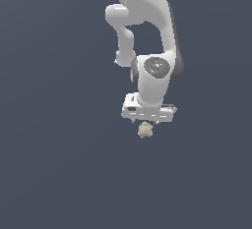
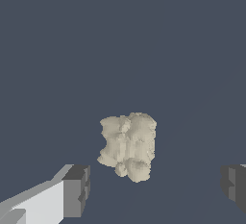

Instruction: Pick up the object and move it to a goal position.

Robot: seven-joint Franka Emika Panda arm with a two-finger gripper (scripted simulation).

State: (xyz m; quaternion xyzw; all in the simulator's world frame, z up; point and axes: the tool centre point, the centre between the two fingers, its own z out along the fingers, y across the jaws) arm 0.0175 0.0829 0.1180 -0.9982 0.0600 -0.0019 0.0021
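The object [image 1: 145, 130] is a small lumpy beige-tan clump lying on the dark grey floor, just below my white gripper [image 1: 147, 121] in the exterior view. In the wrist view the object [image 2: 128, 145] sits between and slightly beyond my two dark grey fingertips [image 2: 77, 189], which stand wide apart on either side of it. The gripper [image 2: 156, 187] is open and holds nothing; the fingers do not touch the clump. In the exterior view the fingers are mostly hidden under the gripper body.
The white arm [image 1: 147, 31] rises from the gripper toward the top of the exterior view. A plain dark grey-blue surface [image 1: 59, 164] surrounds the object on all sides.
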